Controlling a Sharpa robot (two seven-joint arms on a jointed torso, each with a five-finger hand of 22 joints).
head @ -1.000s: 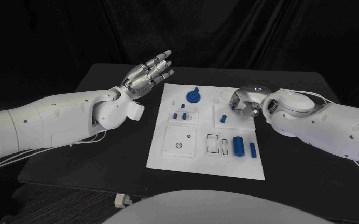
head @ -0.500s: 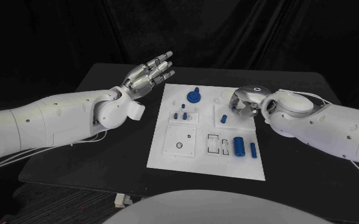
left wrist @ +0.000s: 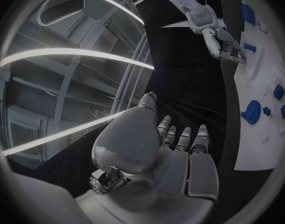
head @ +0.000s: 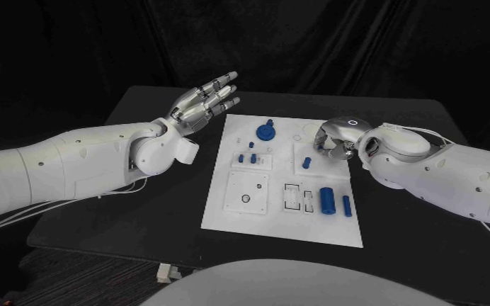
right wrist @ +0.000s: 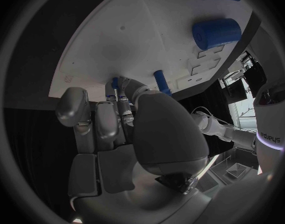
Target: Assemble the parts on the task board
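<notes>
The white task board (head: pixel 268 207) lies in the middle of the black table. On it are a round blue part with a knob (head: pixel 265 132), four small blue pegs (head: pixel 246 156), a thick blue cylinder (head: pixel 327 200) and a slim blue piece (head: pixel 346 205). My right hand (head: pixel 335 140) is curled down over the board's far right part, beside an upright blue peg (head: pixel 307 161). In the right wrist view its thumb and fingers (right wrist: pixel 120 102) pinch a small blue peg (right wrist: pixel 115 82) just above the board (right wrist: pixel 117 40). My left hand (head: pixel 205 99) hovers raised left of the board, fingers spread, holding nothing.
Rectangular and round recesses (head: pixel 296 197) mark the board's near half. Black table (head: pixel 153 214) surrounds the board on all sides, with dark curtain behind. In the left wrist view, my right hand (left wrist: pixel 222 46) shows over the board's edge (left wrist: pixel 257 149).
</notes>
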